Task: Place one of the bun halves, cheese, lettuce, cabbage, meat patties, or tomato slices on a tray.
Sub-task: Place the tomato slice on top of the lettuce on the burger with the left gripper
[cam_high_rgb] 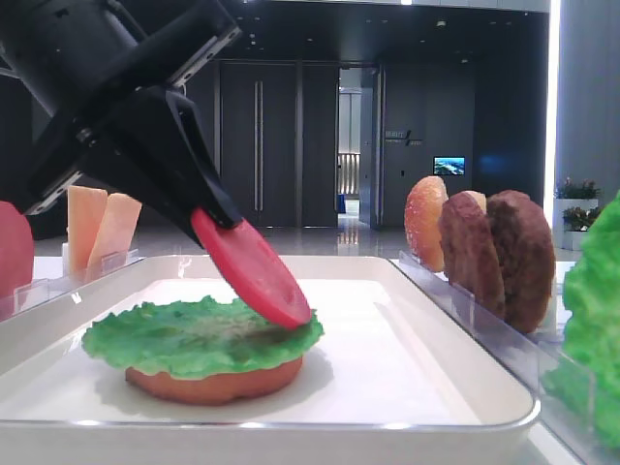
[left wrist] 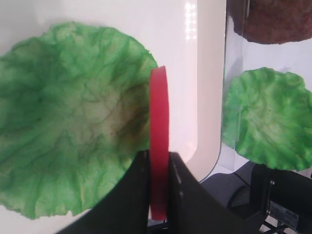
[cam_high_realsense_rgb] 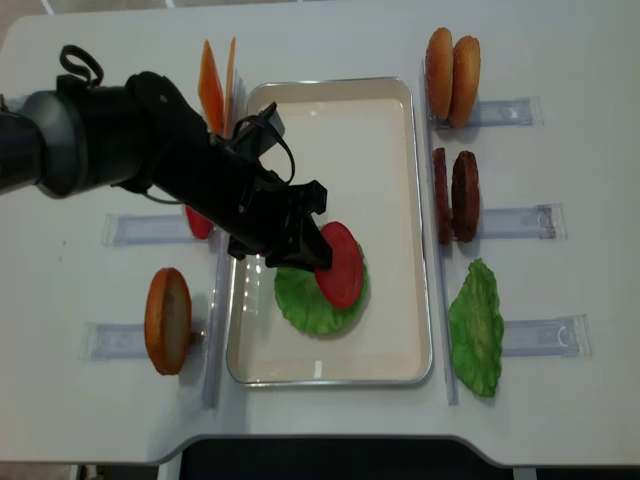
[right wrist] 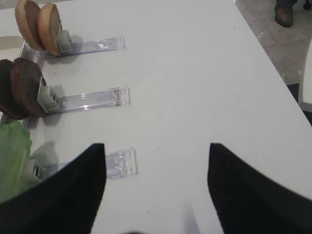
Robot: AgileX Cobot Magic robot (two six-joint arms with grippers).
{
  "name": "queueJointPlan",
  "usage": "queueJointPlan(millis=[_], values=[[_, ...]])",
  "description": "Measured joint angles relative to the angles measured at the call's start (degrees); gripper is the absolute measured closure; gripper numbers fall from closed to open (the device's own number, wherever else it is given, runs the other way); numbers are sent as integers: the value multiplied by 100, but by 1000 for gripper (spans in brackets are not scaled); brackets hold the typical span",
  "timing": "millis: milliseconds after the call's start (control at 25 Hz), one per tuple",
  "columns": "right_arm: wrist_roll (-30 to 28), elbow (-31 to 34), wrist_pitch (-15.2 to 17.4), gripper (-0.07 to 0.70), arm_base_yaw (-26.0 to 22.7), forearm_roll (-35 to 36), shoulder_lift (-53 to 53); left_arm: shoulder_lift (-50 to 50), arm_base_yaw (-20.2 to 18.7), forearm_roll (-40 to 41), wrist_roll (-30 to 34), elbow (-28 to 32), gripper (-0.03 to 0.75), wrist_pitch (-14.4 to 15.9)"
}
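While the overhead view lays out the whole table, only the left wrist camera shows the grip up close: the left gripper (left wrist: 158, 195) is clamped on one of the tomato slices (left wrist: 159, 141), seen edge-on as a thin red strip pinched between the two black fingers (left wrist: 183, 190). From the low front view that same slice (cam_high_rgb: 254, 268) is a smooth, flat red disc, tilted, its lower edge meeting a ruffled green lettuce leaf (cam_high_rgb: 199, 334) directly beneath the gripper (cam_high_rgb: 208, 213). The leaf lies on an orange-tan bun half (cam_high_rgb: 213, 380) inside the white tray (cam_high_rgb: 455, 387).

From above, the slice (cam_high_realsense_rgb: 340, 265) overlaps the leaf's right part, just past the fingertips. Behind the left arm stand the cheese slices (cam_high_realsense_rgb: 215, 85) in a rack, with another bun half (cam_high_realsense_rgb: 167, 320) off to its near side.

The right wrist camera shows what the others do not: the right gripper (right wrist: 156, 185), its dark fingers spread wide with nothing between them, over bare table beside clear racks (right wrist: 92, 100) holding meat patties (right wrist: 22, 87) and bun halves (right wrist: 39, 24).
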Motion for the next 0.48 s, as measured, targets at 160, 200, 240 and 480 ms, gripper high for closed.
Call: queueJointPlan(millis=[160,200,240,480], values=[[0,0,0,199,0,0,0,0,26,70,0,0,664,0],[0,0,0,199,0,0,0,0,28,81,0,0,664,0],[0,0,0,199,0,0,0,0,28,87,0,0,664,0],[0,0,0,199,0,0,0,0,28,110,0,0,664,-23]])
